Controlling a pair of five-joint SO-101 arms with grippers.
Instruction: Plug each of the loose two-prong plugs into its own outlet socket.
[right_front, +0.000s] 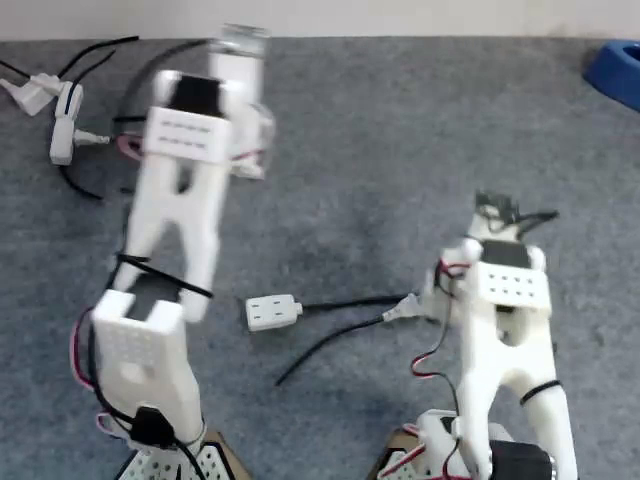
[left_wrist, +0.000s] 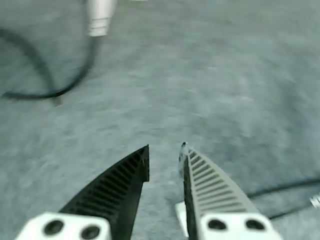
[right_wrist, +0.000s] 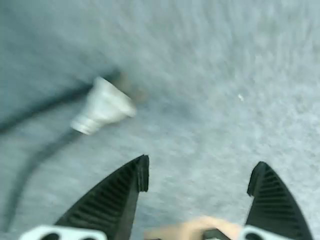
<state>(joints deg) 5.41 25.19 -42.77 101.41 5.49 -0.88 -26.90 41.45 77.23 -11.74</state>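
Note:
A white outlet socket (right_front: 272, 312) lies mid-table, its black cord running right. A white two-prong plug (right_front: 405, 310) lies beside the right arm's wrist; it also appears ahead of the right gripper (right_wrist: 201, 164), whose fingers are wide open over bare carpet, as the white plug (right_wrist: 102, 107). In the high view the right gripper (right_front: 497, 210) points down at the table. The left gripper (right_front: 240, 55) is up at the far left-centre. The left gripper (left_wrist: 165, 147) is slightly open and holds nothing. A white plug end (left_wrist: 100, 17) with a black cord lies beyond it.
More white plugs and sockets (right_front: 62, 120) with black cords (right_front: 95, 60) lie at the far left corner. A blue container (right_front: 615, 70) sits at the far right edge. Grey carpet (right_front: 380, 150) covers the table between the arms.

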